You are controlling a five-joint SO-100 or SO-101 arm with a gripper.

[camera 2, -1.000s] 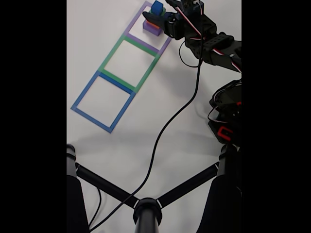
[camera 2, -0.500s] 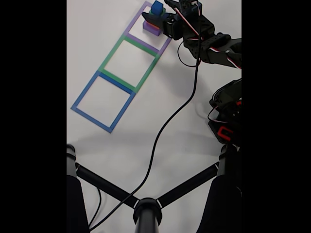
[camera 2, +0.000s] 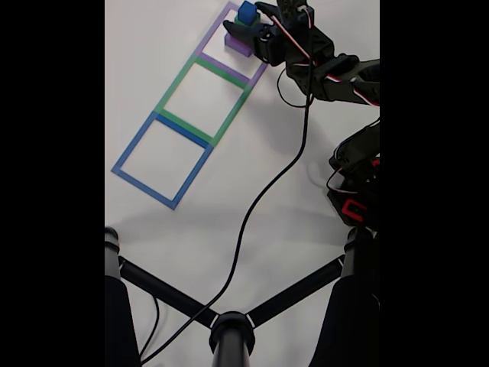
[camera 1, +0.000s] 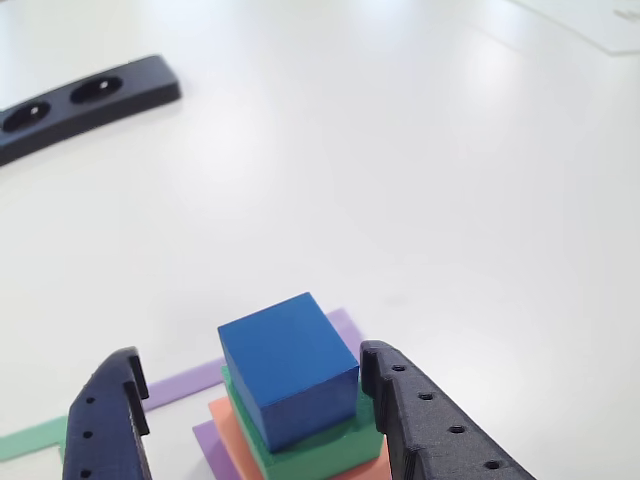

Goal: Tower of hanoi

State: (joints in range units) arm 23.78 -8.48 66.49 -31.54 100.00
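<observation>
While my end effector (camera 1: 250,410) stands released, its jaws straddle the blue cube (camera 1: 289,367) topping the stack, ready to grasp.

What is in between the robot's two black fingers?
In the other view, the blue cube sits between the open gripper's fingers, atop the green block.

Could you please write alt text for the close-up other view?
An open claw straddles a blue cube topping a stack of green, salmon-orange and purple blocks on a white table.
</observation>
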